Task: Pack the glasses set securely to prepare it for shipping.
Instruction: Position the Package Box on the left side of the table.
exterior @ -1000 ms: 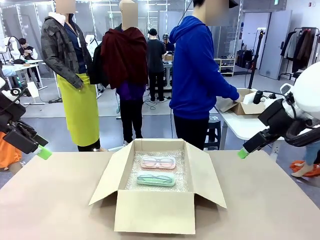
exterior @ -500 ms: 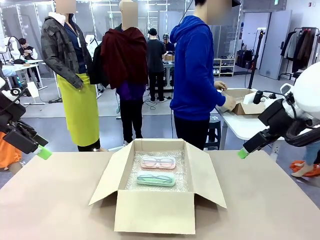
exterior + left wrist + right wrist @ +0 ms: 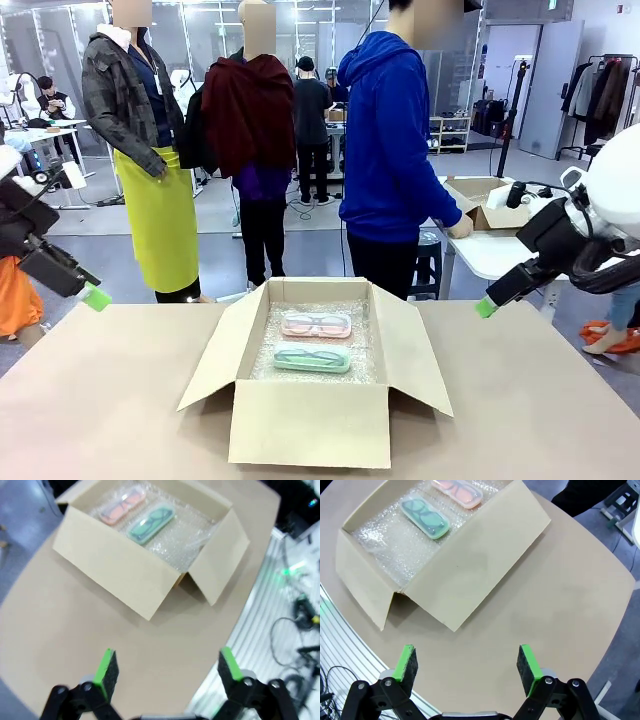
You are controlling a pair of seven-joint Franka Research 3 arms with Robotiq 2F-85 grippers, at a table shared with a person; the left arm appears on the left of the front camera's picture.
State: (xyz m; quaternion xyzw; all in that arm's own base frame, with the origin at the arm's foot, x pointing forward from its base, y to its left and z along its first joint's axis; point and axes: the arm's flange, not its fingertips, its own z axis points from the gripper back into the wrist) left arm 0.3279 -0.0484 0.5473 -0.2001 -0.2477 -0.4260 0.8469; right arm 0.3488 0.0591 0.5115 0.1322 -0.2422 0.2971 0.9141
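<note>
The glasses set lies inside the open cardboard box [image 3: 310,425] on bubble wrap: a pale pink case [image 3: 316,325] at the back and a mint green case [image 3: 312,358] in front of it. Both cases also show in the left wrist view, pink case [image 3: 122,506] and green case [image 3: 150,525], and in the right wrist view, pink case [image 3: 457,491] and green case [image 3: 425,517]. My left gripper [image 3: 95,297] hangs open above the table's left edge. My right gripper [image 3: 487,306] hangs open off the right side. Nothing sits between either pair of fingers, left gripper [image 3: 165,666], right gripper [image 3: 467,664].
The box's four flaps stand open, with the side flaps [image 3: 215,355] splayed outward. A person in a blue hoodie [image 3: 392,150] stands at the far side, turned toward a side table with another small box [image 3: 487,205]. Bare brown tabletop [image 3: 100,400] surrounds the box.
My left gripper has shifted slightly up and to the right. The person has turned and lowered an arm toward the side table. The right arm and the cases have not moved.
</note>
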